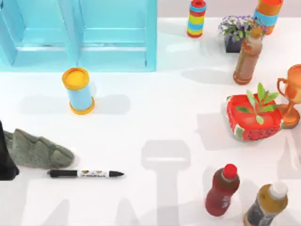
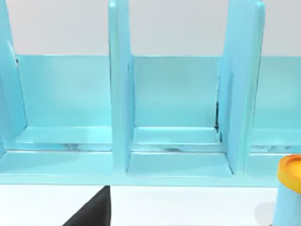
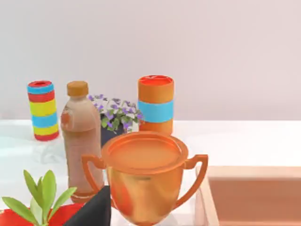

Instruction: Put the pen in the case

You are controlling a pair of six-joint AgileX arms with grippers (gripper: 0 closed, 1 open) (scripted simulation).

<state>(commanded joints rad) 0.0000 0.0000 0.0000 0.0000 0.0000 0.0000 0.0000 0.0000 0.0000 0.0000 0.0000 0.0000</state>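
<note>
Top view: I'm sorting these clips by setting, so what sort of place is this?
Probably a rendered tabletop test scene rather than a real room: a plain white table carries unrelated things, a turquoise case, a pen, a trophy, a grey rock and drink bottles.

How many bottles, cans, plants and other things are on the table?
Bottles: 3
Round cans: 3
Plants: 2
Trophy: 1
Rock: 1
Pen: 1
Case: 1
Total: 12
</note>
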